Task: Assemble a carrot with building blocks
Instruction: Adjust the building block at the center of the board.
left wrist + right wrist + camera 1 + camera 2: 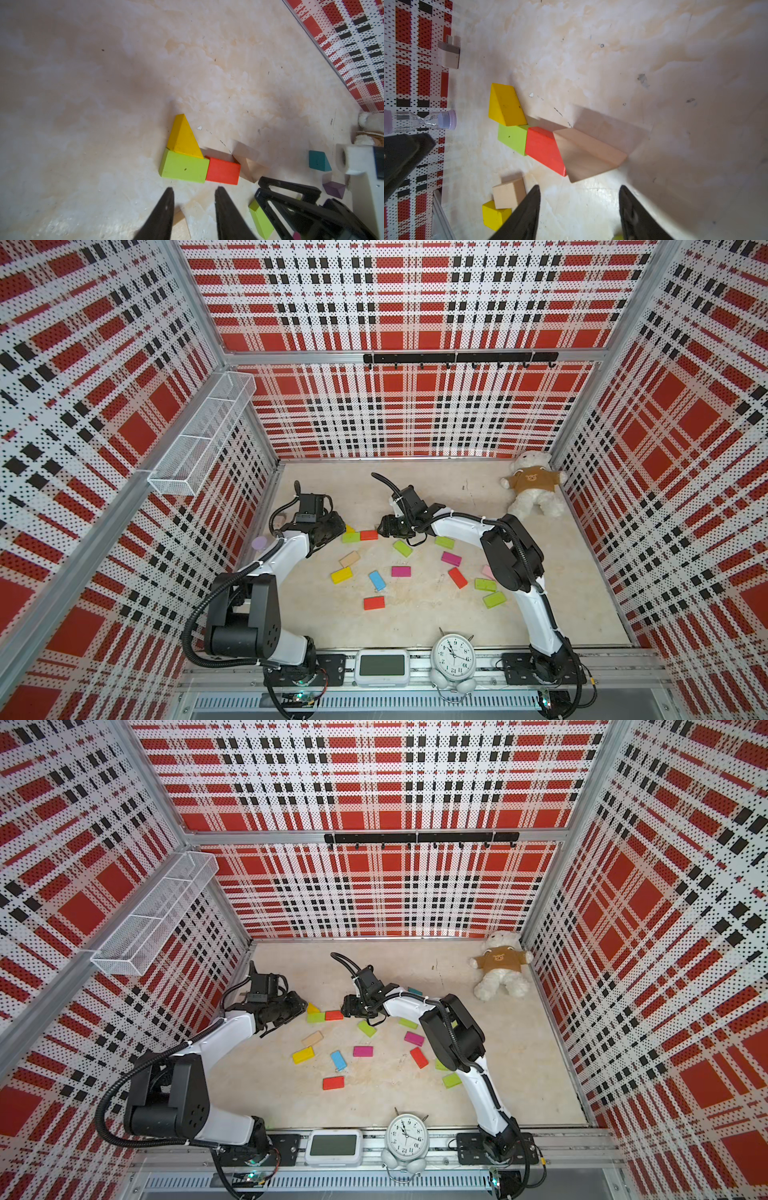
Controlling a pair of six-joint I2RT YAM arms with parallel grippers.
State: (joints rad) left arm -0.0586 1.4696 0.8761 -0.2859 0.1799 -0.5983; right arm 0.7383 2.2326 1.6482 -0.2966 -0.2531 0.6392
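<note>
The alarm clock [454, 657] on the near rail shows numerals one to twelve; the display [381, 667] beside it is blank. Past them, loose building blocks [401, 571] lie flat on the mottled beige table [415, 626], with bare gaps between. Farther in, a lime block [184, 169], a red block [223, 171] and a blurred tan triangle [587, 153] touch in a row, with a yellow triangle [184, 137] against the lime one. The left gripper [195, 188] is narrowly parted and empty near the lime block. The right gripper [579, 186] gapes wider, empty, near the tan triangle. Open floor runs back to a teddy bear [533, 489] with a bear face on its shirt, below plaid walls [415, 406].
</note>
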